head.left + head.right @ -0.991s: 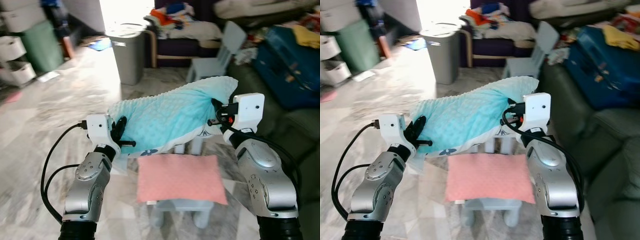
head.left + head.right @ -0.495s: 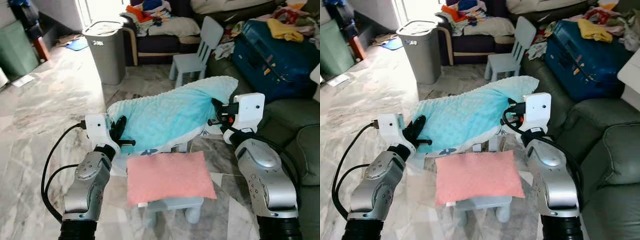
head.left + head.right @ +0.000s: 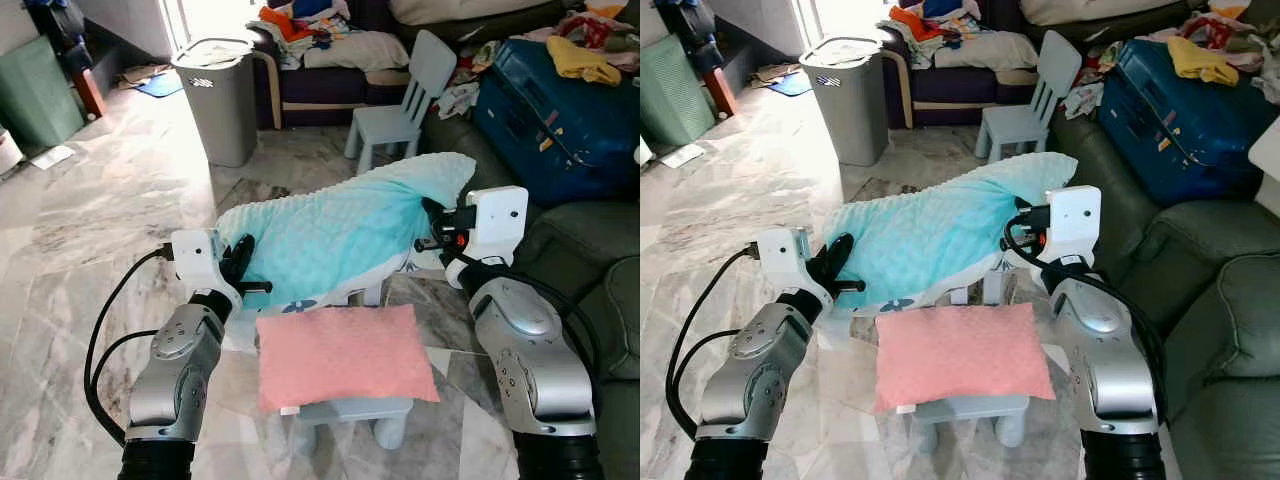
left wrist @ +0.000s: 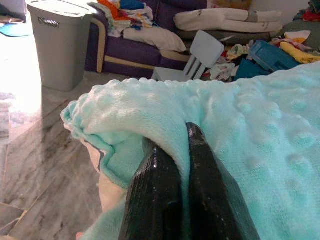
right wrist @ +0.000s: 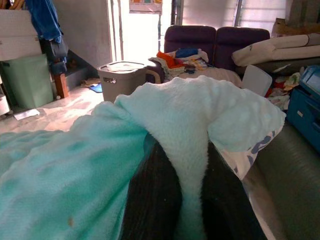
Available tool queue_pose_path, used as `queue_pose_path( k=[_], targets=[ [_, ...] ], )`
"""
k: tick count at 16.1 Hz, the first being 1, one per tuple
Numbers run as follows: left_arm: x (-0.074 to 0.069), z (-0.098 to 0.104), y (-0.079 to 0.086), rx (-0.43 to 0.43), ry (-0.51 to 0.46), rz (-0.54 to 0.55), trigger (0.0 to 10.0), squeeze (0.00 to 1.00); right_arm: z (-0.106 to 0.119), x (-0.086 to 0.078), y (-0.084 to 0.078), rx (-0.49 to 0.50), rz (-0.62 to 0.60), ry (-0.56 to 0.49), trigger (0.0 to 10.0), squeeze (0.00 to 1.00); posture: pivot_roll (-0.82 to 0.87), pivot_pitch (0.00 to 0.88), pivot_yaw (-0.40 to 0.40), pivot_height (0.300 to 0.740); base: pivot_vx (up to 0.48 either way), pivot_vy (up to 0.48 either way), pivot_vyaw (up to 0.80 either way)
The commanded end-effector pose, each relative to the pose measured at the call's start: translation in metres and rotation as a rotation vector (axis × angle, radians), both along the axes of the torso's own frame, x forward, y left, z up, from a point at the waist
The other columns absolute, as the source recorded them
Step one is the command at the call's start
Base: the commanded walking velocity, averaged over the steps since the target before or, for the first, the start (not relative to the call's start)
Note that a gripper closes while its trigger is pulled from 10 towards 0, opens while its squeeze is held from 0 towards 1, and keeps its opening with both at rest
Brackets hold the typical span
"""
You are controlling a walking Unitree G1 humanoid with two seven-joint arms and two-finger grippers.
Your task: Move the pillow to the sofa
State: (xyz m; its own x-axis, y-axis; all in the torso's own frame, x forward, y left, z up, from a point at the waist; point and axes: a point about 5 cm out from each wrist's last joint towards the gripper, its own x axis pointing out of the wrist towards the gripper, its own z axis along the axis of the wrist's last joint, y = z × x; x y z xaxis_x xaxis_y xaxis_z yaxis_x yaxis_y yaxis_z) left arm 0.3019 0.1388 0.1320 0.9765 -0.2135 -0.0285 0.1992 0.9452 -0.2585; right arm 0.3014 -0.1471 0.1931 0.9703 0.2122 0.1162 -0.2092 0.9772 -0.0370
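The view has swung slightly since a moment ago; the dark green sofa (image 3: pixel 1230 330) lies near on the right. Left end effector (image 3: pixel 243 275) and right end effector (image 3: pixel 432 228) each pinch an end of the teal pillow (image 3: pixel 330 235); carrying continues.

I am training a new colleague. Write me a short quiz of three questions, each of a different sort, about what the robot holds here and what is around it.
1. True or false: the left gripper and the right gripper each pinch one end of the turquoise pillow.
2. What lies on the small stool below the held pillow? A) a pink pillow B) a folded towel C) a yellow cloth
3. Fill in: the blue suitcase rests on the dark green ____.

Key:
1. True; both wrist views show the fabric squeezed between the black fingers.
2. A, the pink pillow.
3. sofa, on the robot's right.
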Motion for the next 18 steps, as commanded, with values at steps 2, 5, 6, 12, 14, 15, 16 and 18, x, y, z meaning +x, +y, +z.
queue_pose_path(
  k=[2, 5, 6, 12, 14, 15, 16, 18],
  targets=[
    [0.0007, 0.0038, -0.0034, -0.006, -0.008, -0.030, 10.0, 0.00, 0.0041, -0.0007, 0.0028, 0.006, 0.007, -0.011, 10.0, 0.00, -0.09, 0.000, 0.017, 0.740, 0.000, 0.000, -0.80],
    [-0.0001, 0.0029, -0.0034, -0.008, -0.003, -0.032, 10.0, 0.00, 0.0038, -0.0013, 0.0027, 0.007, 0.005, -0.010, 10.0, 0.00, -0.09, 0.000, 0.018, 0.740, 0.000, 0.000, -0.80],
    [-0.0001, 0.0029, -0.0035, -0.008, -0.002, -0.035, 10.0, 0.00, 0.0037, -0.0013, 0.0026, 0.007, 0.005, -0.010, 10.0, 0.00, -0.09, 0.000, 0.018, 0.740, 0.000, 0.000, -0.80],
    [-0.0005, 0.0024, -0.0040, -0.016, 0.005, -0.045, 10.0, 0.00, 0.0036, -0.0020, 0.0024, 0.010, 0.005, -0.011, 10.0, 0.00, -0.10, 0.000, 0.019, 0.740, 0.000, -0.040, -0.23],
    [-0.0008, 0.0020, -0.0040, -0.020, 0.009, -0.048, 10.0, 0.00, 0.0034, -0.0024, 0.0025, 0.009, 0.006, -0.010, 10.0, 0.00, -0.10, 0.000, 0.020, 0.740, 0.000, -0.255, 0.00],
    [-0.0009, 0.0019, -0.0040, -0.022, 0.010, -0.048, 10.0, 0.00, 0.0033, -0.0025, 0.0026, 0.009, 0.007, -0.010, 10.0, 0.00, -0.10, 0.000, 0.020, 0.740, 0.000, -0.255, 0.00],
    [-0.0009, 0.0018, -0.0040, -0.023, 0.010, -0.048, 10.0, 0.00, 0.0033, -0.0025, 0.0026, 0.009, 0.007, -0.010, 10.0, 0.00, -0.10, 0.000, 0.020, 0.740, 0.000, -0.255, 0.00],
    [-0.0009, 0.0020, -0.0039, -0.019, 0.009, -0.049, 10.0, 0.00, 0.0033, -0.0026, 0.0026, 0.008, 0.007, -0.010, 10.0, 0.00, -0.10, 0.000, 0.020, 0.740, 0.000, -0.259, 0.00]
  ],
)
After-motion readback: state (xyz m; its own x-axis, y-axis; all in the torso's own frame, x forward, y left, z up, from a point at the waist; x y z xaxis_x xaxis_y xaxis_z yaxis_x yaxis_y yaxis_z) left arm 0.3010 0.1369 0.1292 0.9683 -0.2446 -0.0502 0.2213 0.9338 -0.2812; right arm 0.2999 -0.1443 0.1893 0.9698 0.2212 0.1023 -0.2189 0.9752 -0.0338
